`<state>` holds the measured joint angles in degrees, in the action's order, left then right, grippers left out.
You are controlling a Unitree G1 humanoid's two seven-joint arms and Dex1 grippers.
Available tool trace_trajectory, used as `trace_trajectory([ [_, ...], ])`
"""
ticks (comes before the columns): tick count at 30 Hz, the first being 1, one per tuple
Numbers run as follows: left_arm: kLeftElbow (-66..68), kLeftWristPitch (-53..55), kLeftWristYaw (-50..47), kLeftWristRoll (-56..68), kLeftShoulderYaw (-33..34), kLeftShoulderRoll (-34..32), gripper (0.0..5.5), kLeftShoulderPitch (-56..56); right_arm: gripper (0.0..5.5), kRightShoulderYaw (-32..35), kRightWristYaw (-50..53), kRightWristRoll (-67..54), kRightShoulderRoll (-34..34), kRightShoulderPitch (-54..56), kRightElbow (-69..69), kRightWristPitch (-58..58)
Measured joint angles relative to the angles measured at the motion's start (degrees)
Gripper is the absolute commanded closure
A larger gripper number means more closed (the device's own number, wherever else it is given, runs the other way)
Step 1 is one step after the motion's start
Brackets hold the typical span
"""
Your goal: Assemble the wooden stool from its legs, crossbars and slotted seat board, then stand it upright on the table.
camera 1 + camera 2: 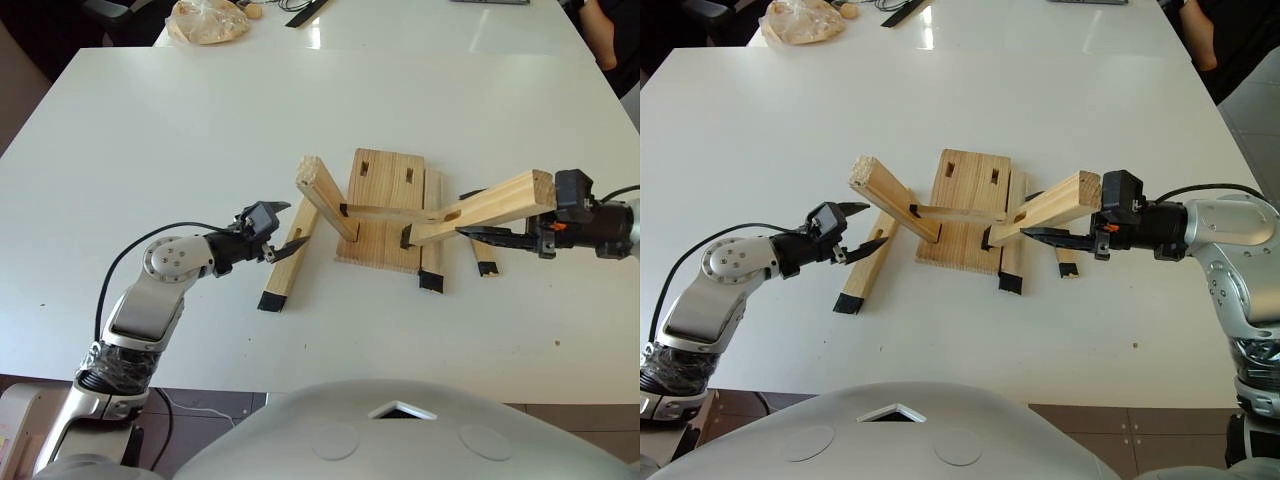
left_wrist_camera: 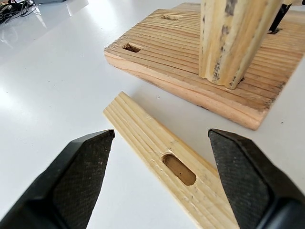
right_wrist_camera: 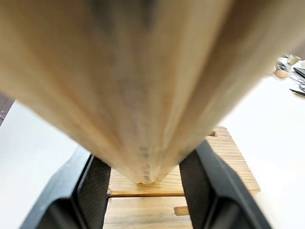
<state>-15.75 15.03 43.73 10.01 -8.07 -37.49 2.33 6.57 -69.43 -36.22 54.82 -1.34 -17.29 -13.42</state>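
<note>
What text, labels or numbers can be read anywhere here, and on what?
No text reads anywhere.
Bare wood, unmarked: seat board, held leg, loose leg, crossbar.
No legible label: left gripper, right gripper.
Print, if any, too small: bag.

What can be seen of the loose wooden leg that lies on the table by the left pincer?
The loose leg is a straight bar of pale, grained wood, with a black cap on the end nearer the robot and an oval slot in its upper face. It lies flat on the white table, close beside the seat board but apart from it. The open left pincer hovers with one finger on each side of it; whether they touch it cannot be told.
</note>
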Motion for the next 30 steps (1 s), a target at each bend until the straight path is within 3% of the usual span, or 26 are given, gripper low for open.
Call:
trace_trajectory([
  [17,-2.0,1.5,-0.2,0.0,0.0,0.5,1.84,0.7,3.51,-0.2,2.0,-0.8,1.8,-3.3,-3.6,-2.1],
  [30,-4.9,3.8,1.1,0.0,-2.8,2.0,1.84,-2.8,3.51,-9.7,-2.5,0.6,1.3,7.5,1.8,-0.1],
])
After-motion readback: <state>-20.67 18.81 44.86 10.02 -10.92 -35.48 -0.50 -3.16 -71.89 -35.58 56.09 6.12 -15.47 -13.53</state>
